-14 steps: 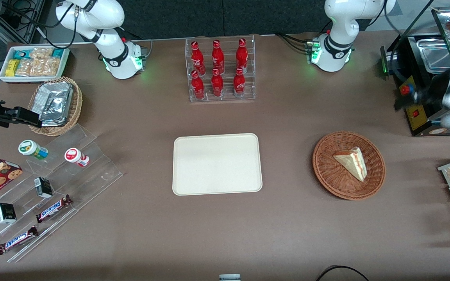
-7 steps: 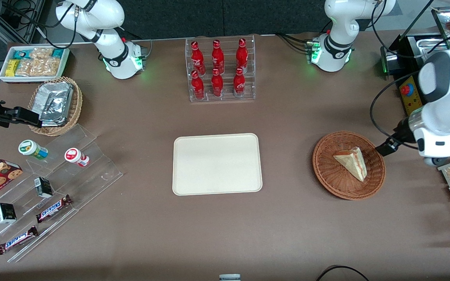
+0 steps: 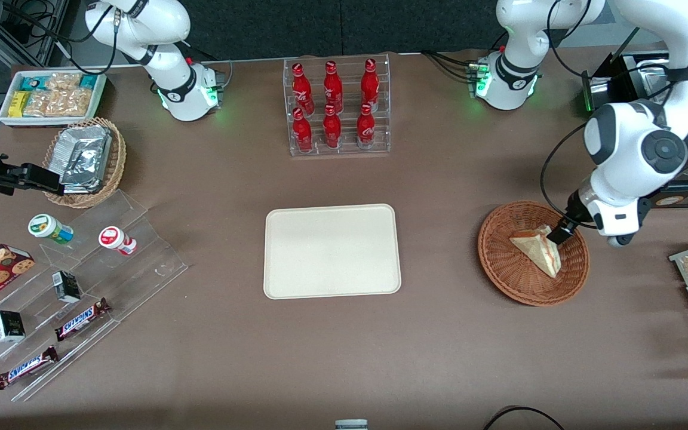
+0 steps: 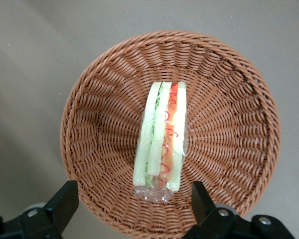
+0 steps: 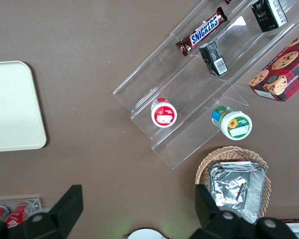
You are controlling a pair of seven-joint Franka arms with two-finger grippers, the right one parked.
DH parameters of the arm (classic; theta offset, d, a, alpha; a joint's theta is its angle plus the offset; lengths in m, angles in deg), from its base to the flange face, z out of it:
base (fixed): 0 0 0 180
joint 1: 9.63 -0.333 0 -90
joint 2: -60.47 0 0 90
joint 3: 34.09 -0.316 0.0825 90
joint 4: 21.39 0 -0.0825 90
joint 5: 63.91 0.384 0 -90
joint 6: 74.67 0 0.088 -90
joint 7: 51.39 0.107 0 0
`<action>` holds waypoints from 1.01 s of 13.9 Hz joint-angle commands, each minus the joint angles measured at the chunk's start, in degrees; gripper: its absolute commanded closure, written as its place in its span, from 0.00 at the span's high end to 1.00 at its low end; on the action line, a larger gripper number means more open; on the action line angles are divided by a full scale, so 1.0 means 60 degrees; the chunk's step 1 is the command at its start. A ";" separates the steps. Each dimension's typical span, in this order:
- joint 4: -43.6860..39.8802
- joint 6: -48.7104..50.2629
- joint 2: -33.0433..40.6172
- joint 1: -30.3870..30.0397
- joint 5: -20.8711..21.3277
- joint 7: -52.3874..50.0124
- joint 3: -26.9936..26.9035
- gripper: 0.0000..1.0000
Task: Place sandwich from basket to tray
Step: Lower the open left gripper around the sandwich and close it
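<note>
Here the left arm's hand (image 4: 132, 201) hung over the reddish-brown wicker basket (image 4: 89, 129), its two fingers (image 4: 65, 199) spread wide apart with the wedge sandwich's (image 4: 161, 142) near corner between them, the sandwich lying wrapped in the basket's middle. To do the pick well, I judged it should descend straight, straddle the bread faces rather than the striped cut edge, and close gently before lifting clear of the rim. The front view showed the empty cream tray (image 3: 332, 251), well apart toward the worktop's (image 3: 439, 358) middle; the wrist view alone showed the finger spread and the clear wrapping.
</note>
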 commanded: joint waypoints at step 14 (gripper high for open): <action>0.0765 -0.3007 -0.1221 0.0563 -0.0143 -0.0616 0.0003 1.00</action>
